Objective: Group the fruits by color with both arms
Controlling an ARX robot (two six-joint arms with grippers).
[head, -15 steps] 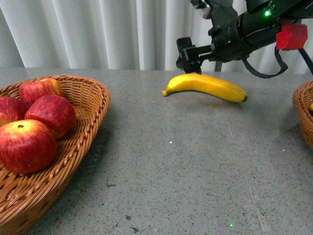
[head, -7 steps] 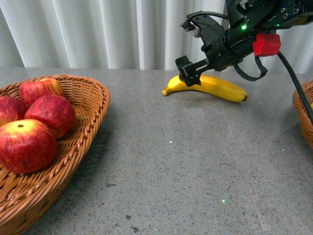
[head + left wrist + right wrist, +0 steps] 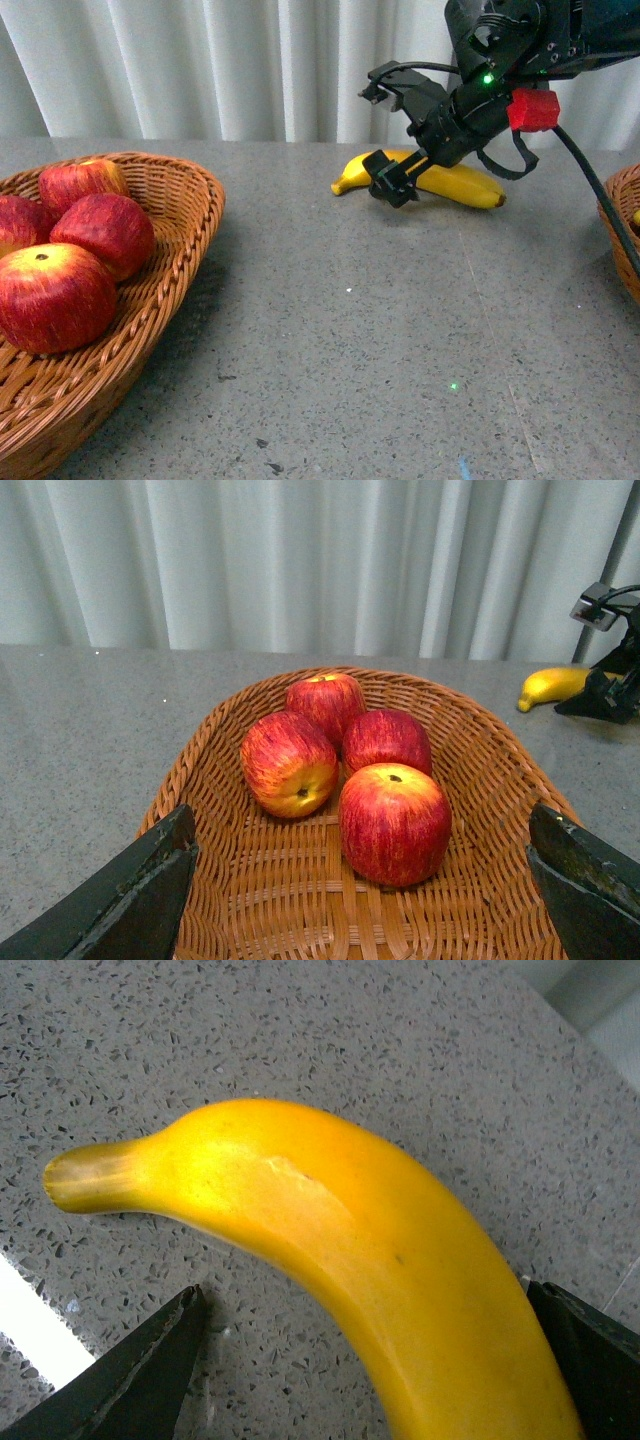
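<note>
My right gripper point(image 3: 388, 180), jaws spread, straddles the banana point(image 3: 450, 180) lying near the worktop's point(image 3: 350, 330) far edge, while my left jaws stand released over the apple basket point(image 3: 480, 750).

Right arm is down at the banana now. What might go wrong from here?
1. The right gripper is open over the banana around its middle; gripped off-centre, the long end may sag or swing.
2. The banana is smooth and curved, so closing fingers may roll it along the table.
3. The right basket is barely in view, so the drop is hard to check.
</note>
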